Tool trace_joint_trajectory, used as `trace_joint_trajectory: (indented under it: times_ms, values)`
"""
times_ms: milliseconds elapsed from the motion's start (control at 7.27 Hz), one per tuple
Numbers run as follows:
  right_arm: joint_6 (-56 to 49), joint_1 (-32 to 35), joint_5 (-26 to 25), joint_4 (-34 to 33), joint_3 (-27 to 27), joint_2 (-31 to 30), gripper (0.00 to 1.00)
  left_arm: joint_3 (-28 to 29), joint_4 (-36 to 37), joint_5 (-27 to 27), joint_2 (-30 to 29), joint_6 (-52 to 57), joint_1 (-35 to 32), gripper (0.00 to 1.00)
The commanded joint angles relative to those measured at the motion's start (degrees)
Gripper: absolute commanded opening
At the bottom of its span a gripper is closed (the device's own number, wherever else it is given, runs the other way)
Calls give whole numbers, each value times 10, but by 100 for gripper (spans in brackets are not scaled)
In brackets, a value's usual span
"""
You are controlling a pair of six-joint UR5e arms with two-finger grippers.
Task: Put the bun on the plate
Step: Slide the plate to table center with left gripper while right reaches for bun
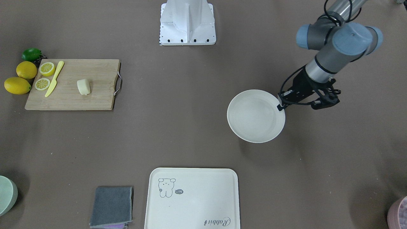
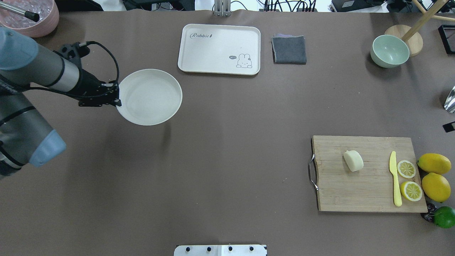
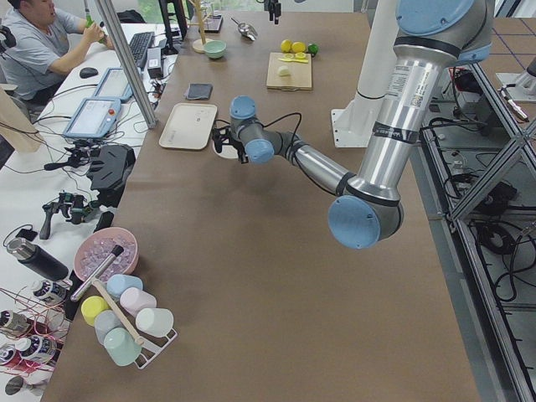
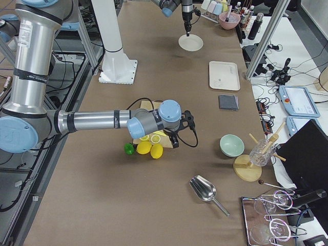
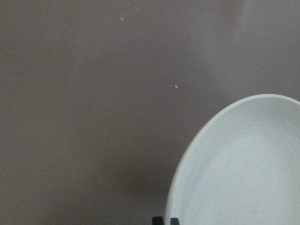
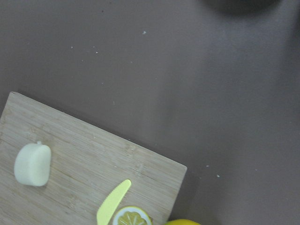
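The left arm [image 1: 329,58] has silver tubes, blue joint caps and looping black cables.

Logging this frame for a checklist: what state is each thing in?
plate: empty, rim clamped by left claw
bun: loose on cutting board, untouched
right claw: by the board, wide open
knife: flat on board
lemon halves: cut face up
tray: empty
cloth: folded
green bowl: upright

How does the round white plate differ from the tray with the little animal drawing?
The plate is round and plain; the tray is rectangular, printed with a drawing and the word Rabbit. The left fingers pinch the plate's rim, while the tray lies free on the table, with nothing touching it. Both are off-white and empty.
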Motion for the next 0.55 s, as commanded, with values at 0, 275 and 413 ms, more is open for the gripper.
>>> trace_joint_trajectory:
  times_ms: [0,275,413]
  values:
    - [173,-113,-71,58,9,37,99,13,24,97,-66,-80,97,0]
    - [213,-186,-124,58,10,61,98,57,25,160,-124,-143,151,0]
    - [252,-220,-141,56,9,78,98,69,24,172,-135,-152,162,0]
